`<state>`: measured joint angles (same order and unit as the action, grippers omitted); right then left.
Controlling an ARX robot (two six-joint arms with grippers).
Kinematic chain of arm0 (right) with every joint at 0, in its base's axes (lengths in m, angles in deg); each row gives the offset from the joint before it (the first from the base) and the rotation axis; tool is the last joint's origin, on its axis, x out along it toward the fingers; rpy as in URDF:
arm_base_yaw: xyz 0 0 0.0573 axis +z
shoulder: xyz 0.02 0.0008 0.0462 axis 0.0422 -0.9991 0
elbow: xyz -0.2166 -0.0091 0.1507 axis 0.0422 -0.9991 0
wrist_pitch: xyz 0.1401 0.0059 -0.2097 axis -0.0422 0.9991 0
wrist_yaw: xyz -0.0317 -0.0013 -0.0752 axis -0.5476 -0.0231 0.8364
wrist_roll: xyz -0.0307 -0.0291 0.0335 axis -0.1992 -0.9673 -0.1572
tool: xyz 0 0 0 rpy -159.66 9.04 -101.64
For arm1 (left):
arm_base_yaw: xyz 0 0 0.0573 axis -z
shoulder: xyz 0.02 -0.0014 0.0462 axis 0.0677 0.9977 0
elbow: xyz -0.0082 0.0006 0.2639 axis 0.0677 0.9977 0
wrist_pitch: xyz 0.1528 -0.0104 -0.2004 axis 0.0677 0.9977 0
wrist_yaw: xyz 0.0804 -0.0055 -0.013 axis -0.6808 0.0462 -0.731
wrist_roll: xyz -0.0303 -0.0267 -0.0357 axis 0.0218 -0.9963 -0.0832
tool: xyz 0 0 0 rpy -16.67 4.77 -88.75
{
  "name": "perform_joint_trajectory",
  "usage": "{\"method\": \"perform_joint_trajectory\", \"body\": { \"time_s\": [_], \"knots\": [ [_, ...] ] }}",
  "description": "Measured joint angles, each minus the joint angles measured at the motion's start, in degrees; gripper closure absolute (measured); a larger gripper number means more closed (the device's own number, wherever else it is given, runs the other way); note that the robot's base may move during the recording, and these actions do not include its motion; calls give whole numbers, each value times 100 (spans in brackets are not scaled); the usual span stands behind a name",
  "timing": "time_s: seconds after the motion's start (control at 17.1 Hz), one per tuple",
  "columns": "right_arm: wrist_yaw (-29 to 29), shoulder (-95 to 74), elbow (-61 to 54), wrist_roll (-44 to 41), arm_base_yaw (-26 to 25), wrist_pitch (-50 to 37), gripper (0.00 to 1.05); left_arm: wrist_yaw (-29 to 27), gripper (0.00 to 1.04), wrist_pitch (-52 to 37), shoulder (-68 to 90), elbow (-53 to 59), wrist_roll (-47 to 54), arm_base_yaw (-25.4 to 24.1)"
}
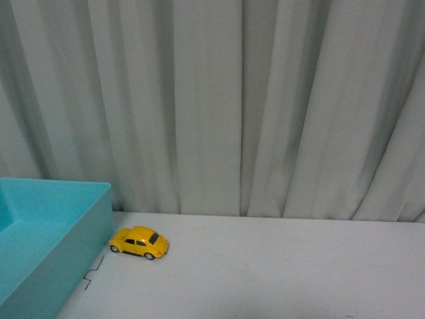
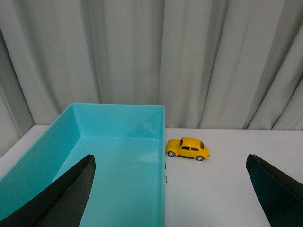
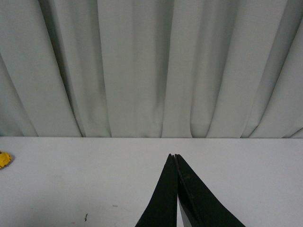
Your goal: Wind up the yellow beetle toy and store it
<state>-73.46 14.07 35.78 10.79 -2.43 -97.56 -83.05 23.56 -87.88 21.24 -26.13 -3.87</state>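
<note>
The yellow beetle toy stands on its wheels on the white table, just right of the turquoise bin. In the left wrist view the yellow beetle toy sits beside the bin's far right corner, well ahead of my left gripper, which is open with nothing between its wide-spread fingers. My right gripper is shut and empty above bare table; only a yellow edge of the yellow beetle toy shows at that view's border. Neither arm appears in the front view.
The turquoise bin is open-topped and holds nothing visible. A grey pleated curtain closes off the back of the table. A small dark mark lies on the table by the bin's wall.
</note>
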Motion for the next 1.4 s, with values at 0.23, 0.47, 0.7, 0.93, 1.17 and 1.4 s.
{"method": "perform_joint_trajectory", "body": {
  "time_s": [0.23, 0.47, 0.7, 0.93, 1.17, 1.4],
  "knots": [
    [0, 494, 0, 2, 0, 490, 103, 0, 7, 0, 0, 0, 0, 0],
    [0, 852, 0, 9, 0, 846, 103, 0, 7, 0, 0, 0, 0, 0],
    [7, 1360, 7, 13, 0, 1537, 103, 0, 7, 0, 0, 0, 0, 0],
    [13, 2044, 2, 15, 0, 2120, 103, 0, 7, -2, 0, 0, 0, 0],
    [13, 2055, 2, 15, 0, 2098, 90, 2, 7, 0, 0, 0, 0, 0],
    [13, 2055, 2, 15, 0, 2100, 54, 2, 7, 0, 0, 0, 0, 0]
  ]
}}
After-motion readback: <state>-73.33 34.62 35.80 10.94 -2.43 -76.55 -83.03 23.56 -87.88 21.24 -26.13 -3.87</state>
